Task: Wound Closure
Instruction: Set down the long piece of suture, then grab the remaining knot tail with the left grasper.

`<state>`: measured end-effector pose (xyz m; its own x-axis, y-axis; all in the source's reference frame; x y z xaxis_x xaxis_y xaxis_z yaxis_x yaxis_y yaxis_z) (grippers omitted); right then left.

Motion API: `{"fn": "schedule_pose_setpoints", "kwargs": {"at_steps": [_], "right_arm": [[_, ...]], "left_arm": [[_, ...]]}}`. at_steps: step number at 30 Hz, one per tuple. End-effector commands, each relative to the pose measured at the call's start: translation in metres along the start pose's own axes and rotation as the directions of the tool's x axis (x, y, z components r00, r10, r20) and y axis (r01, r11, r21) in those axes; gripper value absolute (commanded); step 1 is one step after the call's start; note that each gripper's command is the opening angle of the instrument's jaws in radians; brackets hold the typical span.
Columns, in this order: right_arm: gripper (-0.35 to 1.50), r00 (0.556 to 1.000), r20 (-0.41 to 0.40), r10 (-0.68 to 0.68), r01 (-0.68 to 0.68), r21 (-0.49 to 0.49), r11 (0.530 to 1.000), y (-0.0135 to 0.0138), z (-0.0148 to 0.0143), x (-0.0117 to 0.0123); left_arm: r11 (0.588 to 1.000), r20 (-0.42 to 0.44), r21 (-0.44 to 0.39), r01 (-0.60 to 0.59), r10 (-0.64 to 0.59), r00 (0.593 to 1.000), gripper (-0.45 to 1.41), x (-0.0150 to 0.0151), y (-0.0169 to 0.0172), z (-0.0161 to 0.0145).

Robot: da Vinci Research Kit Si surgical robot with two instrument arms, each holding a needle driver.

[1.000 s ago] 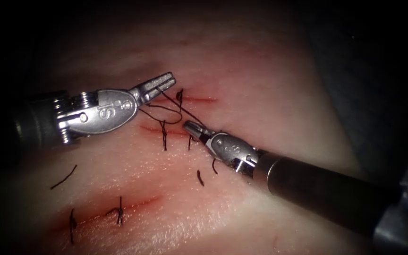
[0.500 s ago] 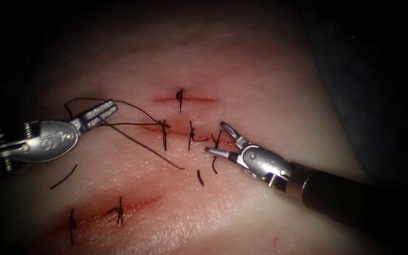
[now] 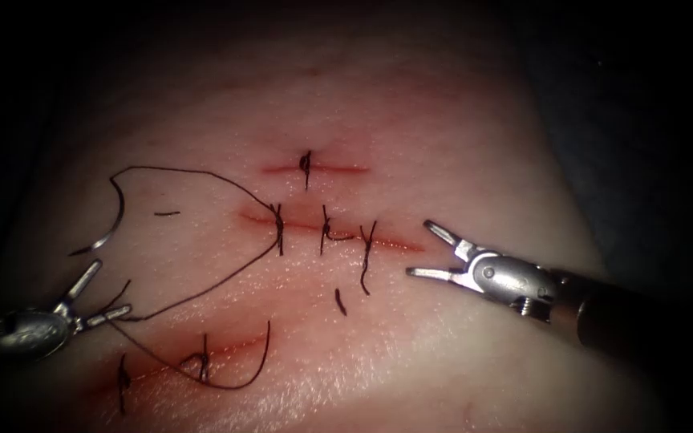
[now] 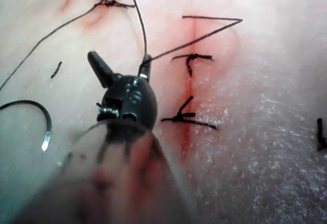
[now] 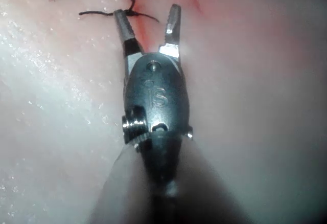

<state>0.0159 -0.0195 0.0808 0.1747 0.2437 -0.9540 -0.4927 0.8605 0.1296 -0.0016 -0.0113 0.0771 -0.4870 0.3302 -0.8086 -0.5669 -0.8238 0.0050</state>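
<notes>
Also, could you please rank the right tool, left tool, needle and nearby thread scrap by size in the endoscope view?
Largest to smallest:
Right tool, open, empty.
Left tool, open, empty, fading into shadow, so unsure.
Needle, loose on the tissue left of the cut.
Thread scrap.

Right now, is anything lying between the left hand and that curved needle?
Nothing visible. The needle lies free on the tissue, left of the cut, just above the open, empty left hand.
</notes>
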Motion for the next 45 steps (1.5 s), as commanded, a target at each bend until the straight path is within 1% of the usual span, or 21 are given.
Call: {"fn": "schedule_pose_setpoints", "kwargs": {"at_steps": [1, 2, 3, 5, 7, 10, 16, 19, 21, 22, 24, 25, 26, 28, 30, 31, 34, 36, 40, 42, 45], "right_arm": [[1.24, 1.0, 0.008, 0.002, -0.002, 0.006, 1.0, -0.0001, 0.0012, 0.0], [1.31, 1.0, 0.016, 0.003, -0.003, 0.01, 1.0, -0.0001, 0.0013, 0.0002], [1.41, 0.999, 0.032, 0.005, -0.006, 0.019, 1.0, 0.0, 0.0014, 0.0004], [1.48, 0.999, 0.033, 0.007, -0.007, 0.019, 1.0, 0.0, 0.0014, 0.0005], [1.48, 0.999, 0.031, 0.006, -0.007, 0.021, 1.0, 0.0, 0.0013, 0.0005], [1.48, 0.999, 0.04, 0.004, -0.006, 0.028, 1.0, 0.0, 0.0013, 0.0003], [1.48, 0.998, 0.058, 0.0, -0.003, 0.045, 0.999, -0.0004, 0.0015, -0.0001], [1.48, 0.998, 0.066, 0.0, -0.004, 0.075, 0.997, -0.0005, 0.0014, -0.0001], [1.48, 0.997, 0.073, -0.002, -0.005, 0.096, 0.995, -0.0006, 0.0013, -0.0001], [1.48, 0.997, 0.073, -0.003, -0.005, 0.106, 0.994, -0.0006, 0.0012, -0.0002], [1.46, 0.998, 0.065, -0.003, -0.005, 0.121, 0.993, -0.0004, 0.0008, -0.0003], [1.46, 0.998, 0.063, -0.003, -0.005, 0.126, 0.992, -0.0003, 0.0006, -0.0003], [1.45, 0.998, 0.06, -0.002, -0.005, 0.131, 0.991, -0.0002, 0.0004, -0.0003], [1.4, 0.999, 0.055, -0.002, -0.006, 0.143, 0.99, 0.0, -0.0001, -0.0003], [1.33, 0.998, 0.057, -0.009, 0.0, 0.151, 0.989, 0.0002, -0.0005, -0.0004], [1.28, 0.998, 0.063, -0.01, 0.0, 0.158, 0.987, 0.0003, -0.0008, -0.0004], [1.16, 0.996, 0.087, -0.023, 0.006, 0.184, 0.983, 0.0003, -0.0013, -0.0006], [1.16, 0.995, 0.092, -0.026, 0.008, 0.191, 0.982, 0.0002, -0.0014, -0.0008], [1.11, 0.996, 0.088, -0.031, 0.013, 0.192, 0.981, -0.0002, -0.0016, -0.0011], [1.09, 0.995, 0.093, -0.032, 0.013, 0.195, 0.981, -0.0002, -0.0016, -0.0012], [1.09, 0.995, 0.091, -0.043, 0.025, 0.196, 0.98, -0.0002, -0.0016, -0.0011]], "left_arm": [[1.0, 0.023, -0.022, 0.01, -0.01, 1.0, 0.93, -0.0014, 0.0006, 0.001], [0.998, 0.055, -0.055, 0.026, -0.023, 0.998, 1.06, -0.0028, 0.001, 0.0013], [0.994, 0.102, -0.096, 0.047, -0.037, 0.994, 1.24, -0.0045, 0.0016, 0.0015], [0.987, 0.144, -0.147, 0.058, -0.037, 0.989, 1.33, -0.0063, 0.0019, 0.0013], [0.981, 0.164, -0.186, 0.05, -0.019, 0.986, 1.35, -0.0079, 0.0017, 0.0007], [0.975, 0.173, -0.218, 0.031, 0.008, 0.985, 1.28, -0.0102, 0.0009, -0.001], [0.975, 0.221, -0.224, 0.009, 0.042, 0.974, 1.21, -0.0142, -0.0004, -0.0049], [0.971, 0.236, -0.24, -0.003, 0.061, 0.97, 1.21, -0.015, -0.0009, -0.0064], [0.971, 0.245, -0.24, -0.004, 0.064, 0.967, 1.24, -0.0147, -0.0016, -0.0074], [0.97, 0.248, -0.244, -0.001, 0.063, 0.967, 1.24, -0.0143, -0.0021, -0.0077], [0.977, 0.216, -0.212, 0.035, 0.012, 0.976, 1.13, -0.0115, -0.0034, -0.0082], [0.982, 0.176, -0.176, 0.062, -0.03, 0.984, 0.84, -0.0098, -0.0037, -0.0082], [0.985, 0.146, -0.148, 0.089, -0.068, 0.987, 0.74, -0.0085, -0.0038, -0.008], [0.986, 0.09, -0.123, 0.113, -0.102, 0.991, 0.71, -0.0049, -0.0038, -0.0072], [0.982, 0.073, -0.128, 0.14, -0.131, 0.989, 0.71, -0.0019, -0.0033, -0.0061], [0.98, 0.071, -0.128, 0.153, -0.145, 0.987, 0.69, 0.0, -0.0025, -0.0052], [0.975, 0.059, -0.143, 0.172, -0.165, 0.984, 0.67, 0.0039, 0.0001, -0.0023], [0.975, 0.045, -0.16, 0.153, -0.148, 0.988, 0.67, 0.0056, 0.0018, -0.0002], [0.982, 0.026, -0.167, 0.089, -0.086, 0.996, 0.62, 0.008, 0.0052, 0.0052], [0.984, 0.028, -0.168, 0.05, -0.046, 0.999, 0.49, 0.0088, 0.0064, 0.0082], [0.987, 0.022, -0.153, -0.04, 0.044, 0.999, 0.37, 0.0094, 0.0078, 0.0126]]}}
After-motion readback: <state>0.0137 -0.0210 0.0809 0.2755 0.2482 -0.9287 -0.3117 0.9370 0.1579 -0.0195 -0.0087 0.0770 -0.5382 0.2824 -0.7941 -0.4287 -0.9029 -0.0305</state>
